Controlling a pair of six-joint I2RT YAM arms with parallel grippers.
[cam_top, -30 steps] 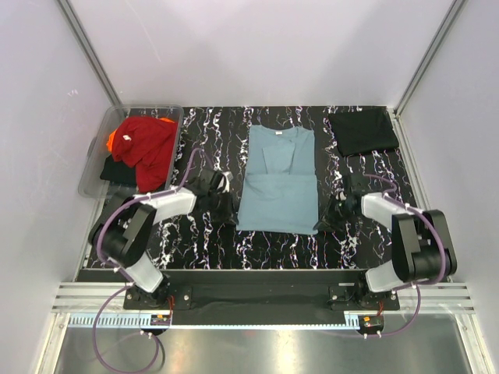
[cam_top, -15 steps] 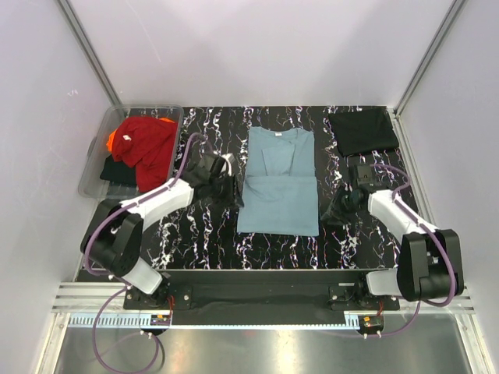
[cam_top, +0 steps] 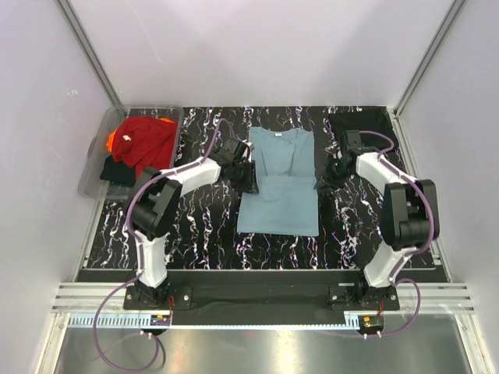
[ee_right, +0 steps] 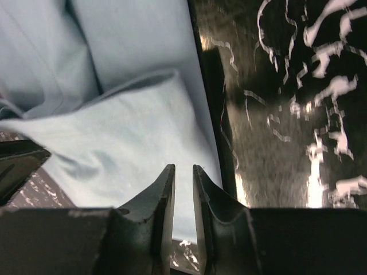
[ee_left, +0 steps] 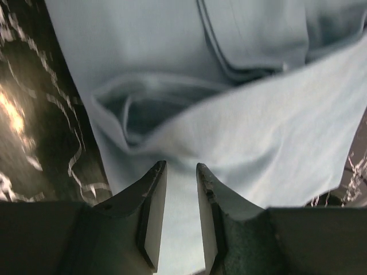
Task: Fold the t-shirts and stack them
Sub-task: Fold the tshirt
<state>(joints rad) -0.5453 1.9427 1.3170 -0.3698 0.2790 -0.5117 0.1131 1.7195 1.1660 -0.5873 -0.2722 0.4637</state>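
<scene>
white walls (cam_top: 257,54) stood around a black marbled table (cam_top: 203,226). on the middle of the table lay the teal shirt (cam_top: 277,199), flat, with its collar to the far side and its sleeves turned inward. a straight cloth edge crossed it about halfway.

the left gripper (cam_top: 249,174) was at the left edge of the teal shirt, near that crossing edge. in the left wrist view the left gripper (ee_left: 180,166) had its fingers a little apart, with a narrow gap. teal cloth showed through the gap, and no cloth was seen pinched. just ahead of the tips the cloth made an open pocket-like fold.

the right gripper (cam_top: 324,179) was at the right edge of the same shirt, opposite the left one. in the right wrist view the right gripper (ee_right: 183,167) also had a narrow gap between its fingers. the tips were over the shirt's edge, close to the bare table. a raised flap of teal cloth ran away from it to the left.

at the far right corner lay a folded black shirt (cam_top: 373,125), partly hidden by the right arm. a clear tub (cam_top: 92,178) stood at the far left edge of the table. it held a red shirt (cam_top: 146,142) on top, an orange shirt (cam_top: 113,140) peeking out beside it, and a dark shirt (cam_top: 117,170) underneath.
</scene>
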